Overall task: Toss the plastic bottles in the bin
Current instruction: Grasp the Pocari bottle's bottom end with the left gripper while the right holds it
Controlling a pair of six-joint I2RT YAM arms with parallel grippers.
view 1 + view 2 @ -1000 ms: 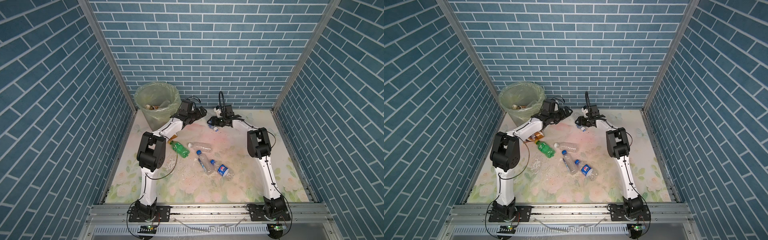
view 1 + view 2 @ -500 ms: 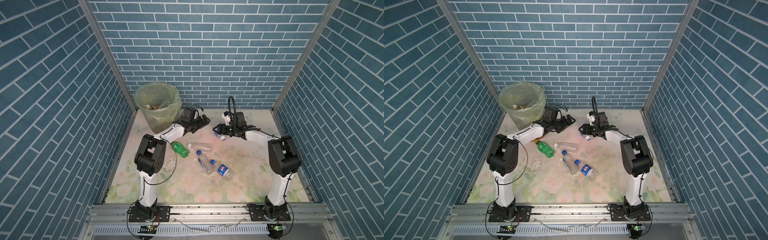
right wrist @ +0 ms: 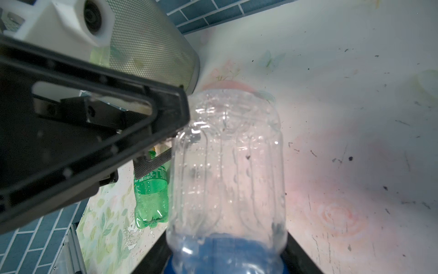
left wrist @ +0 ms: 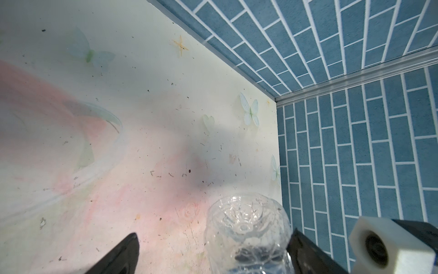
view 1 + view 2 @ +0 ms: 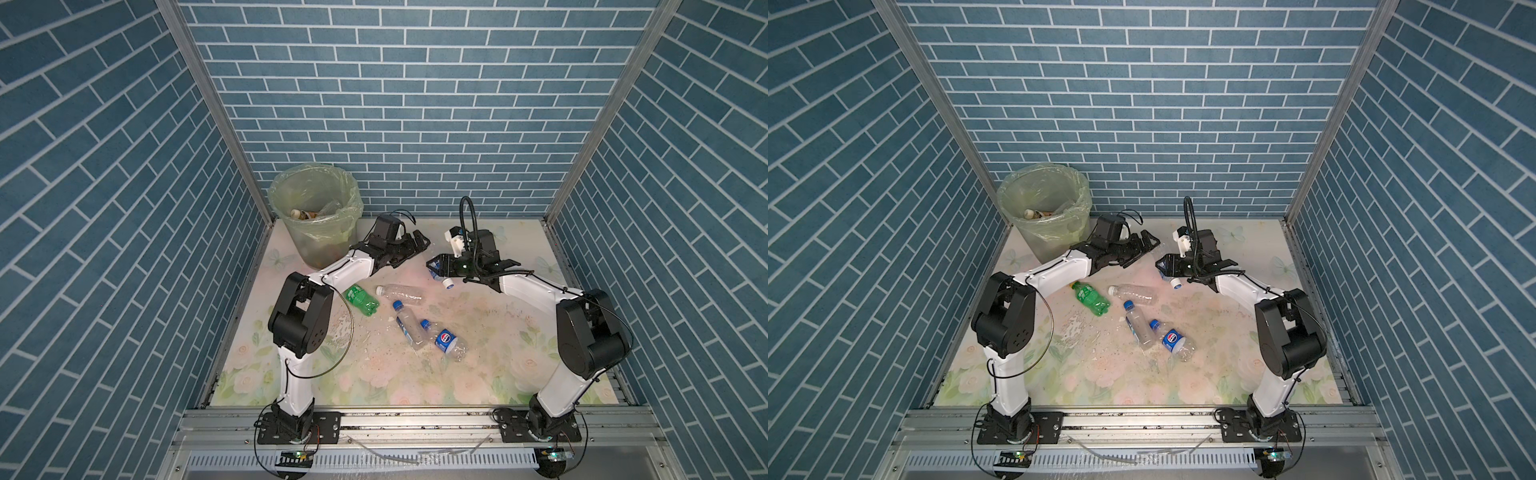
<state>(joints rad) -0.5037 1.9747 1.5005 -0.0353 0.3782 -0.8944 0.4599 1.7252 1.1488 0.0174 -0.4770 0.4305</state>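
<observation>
My right gripper (image 5: pixel 436 266) (image 3: pixel 226 253) is shut on a clear plastic bottle (image 3: pixel 227 178) with a blue label and a white cap (image 5: pixel 448 282), held above the table. My left gripper (image 5: pixel 417 245) (image 4: pixel 214 233) is open. The bottle's base (image 4: pixel 246 232) lies between its fingers, close to one fingertip (image 4: pixel 305 251). The bin (image 5: pixel 320 245) (image 5: pixel 1050 243) stands at the back left with bottles inside. On the table lie a green bottle (image 5: pixel 361 299) (image 3: pixel 151 189), a clear white-capped one (image 5: pixel 401 291) and two blue-capped ones (image 5: pixel 409 326) (image 5: pixel 446 343).
Blue brick walls (image 5: pixel 415 124) close the cell on three sides. The floral table (image 5: pixel 498 353) has bare room at the right and front. Both arm bases sit on the metal rail (image 5: pixel 415 419) at the front edge.
My right arm swung its elbow out to the right and carried the bottle a little forward. My left gripper moved right from beside the bin until its open fingers flank the bottle's base.
</observation>
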